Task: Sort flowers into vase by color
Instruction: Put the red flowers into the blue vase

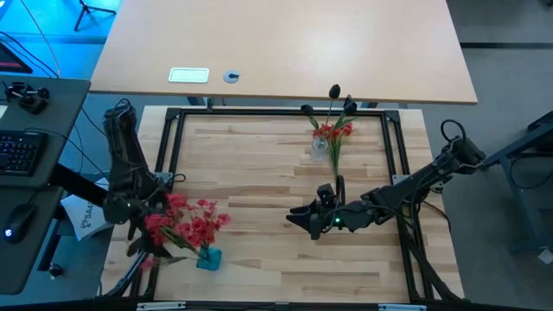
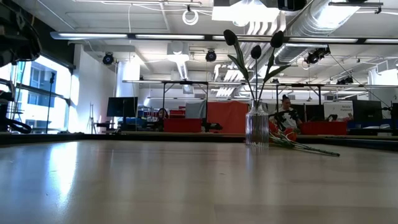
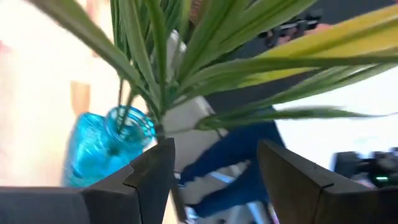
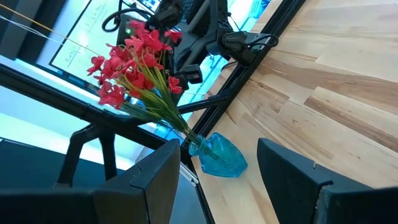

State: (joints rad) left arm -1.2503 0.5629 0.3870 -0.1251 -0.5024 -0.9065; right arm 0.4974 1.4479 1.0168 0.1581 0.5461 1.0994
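Note:
A blue glass vase (image 1: 209, 257) (image 4: 221, 155) stands near the table's near-left corner. It holds a bunch of red-pink flowers (image 1: 186, 223) (image 4: 134, 59) that leans toward the left edge. My left gripper (image 1: 145, 226) (image 3: 214, 174) is open beside that bunch, and green leaves (image 3: 186, 56) and the blue vase (image 3: 99, 146) show just past its fingers. My right gripper (image 1: 295, 216) (image 4: 217, 168) hovers open at mid-table, pointing left toward the blue vase. A clear vase (image 1: 320, 149) (image 2: 257, 127) near the far edge holds dark-budded stems (image 1: 334, 90) (image 2: 252, 50). Loose red flowers (image 1: 333, 131) (image 2: 298, 146) lie on the table beside it.
A black metal frame (image 1: 173, 138) borders the wooden work surface. Beyond the far edge sits a lighter tabletop (image 1: 285, 43) with a white label. A keyboard (image 1: 22, 151) and cables lie off to the left. A person (image 2: 286, 112) shows far off in the room.

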